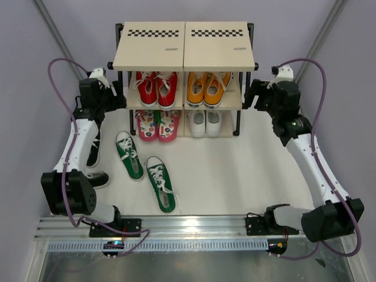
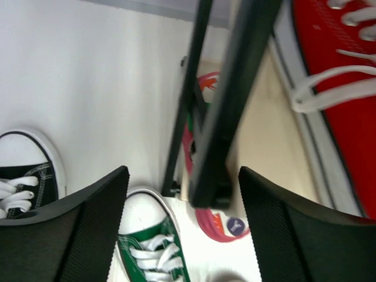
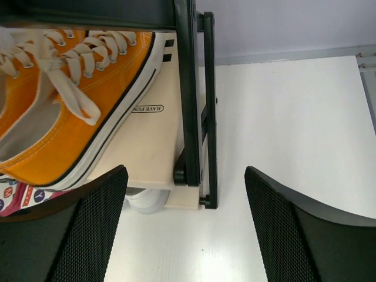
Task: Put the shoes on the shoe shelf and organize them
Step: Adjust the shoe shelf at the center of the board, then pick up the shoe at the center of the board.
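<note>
Just beyond the mounting rail [image 1: 194, 225], the two green sneakers [image 1: 129, 155] lie loose on the white worktop [image 1: 247, 170] at 7 o'clock. The black sneakers [image 1: 97, 179] sit at 9 o'clock, partly under the left arm [image 1: 79, 141]. Farther back, both hands are spread and empty: the left hand [image 2: 182, 173] at the 9 o'clock post of the shoe shelf [image 1: 185, 47], the right hand [image 3: 185, 170] at its 3 o'clock post. Pink flip-flops [image 1: 157, 124] and white shoes [image 1: 205, 122] occupy the bottom tier.

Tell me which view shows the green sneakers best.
Top external: both green sneakers lie whole, side by side, in front of the rack. Left wrist catches only the toe of one, cut off at the bottom edge. Right wrist shows none of them.
</note>
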Robot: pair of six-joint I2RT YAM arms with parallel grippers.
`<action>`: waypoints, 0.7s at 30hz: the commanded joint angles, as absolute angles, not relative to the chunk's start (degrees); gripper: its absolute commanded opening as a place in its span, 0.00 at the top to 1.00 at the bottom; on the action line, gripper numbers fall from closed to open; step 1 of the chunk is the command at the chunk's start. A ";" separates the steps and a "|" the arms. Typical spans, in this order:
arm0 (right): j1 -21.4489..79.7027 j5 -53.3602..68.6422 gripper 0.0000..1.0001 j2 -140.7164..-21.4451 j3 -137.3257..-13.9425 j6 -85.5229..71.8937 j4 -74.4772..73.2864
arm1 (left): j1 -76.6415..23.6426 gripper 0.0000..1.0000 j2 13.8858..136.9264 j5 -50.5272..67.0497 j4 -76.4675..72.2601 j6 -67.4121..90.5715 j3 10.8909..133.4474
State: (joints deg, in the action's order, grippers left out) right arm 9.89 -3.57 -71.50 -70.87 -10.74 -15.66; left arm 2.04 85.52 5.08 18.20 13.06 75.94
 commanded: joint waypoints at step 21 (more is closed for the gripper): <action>33.25 8.62 0.12 -51.93 -45.98 -21.96 -17.32 | -1.85 0.27 42.63 1.23 49.04 34.36 49.58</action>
State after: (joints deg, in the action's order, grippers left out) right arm 24.53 9.91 -51.05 -47.62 -17.80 -21.04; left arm -1.63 43.35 3.77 45.34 32.03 51.22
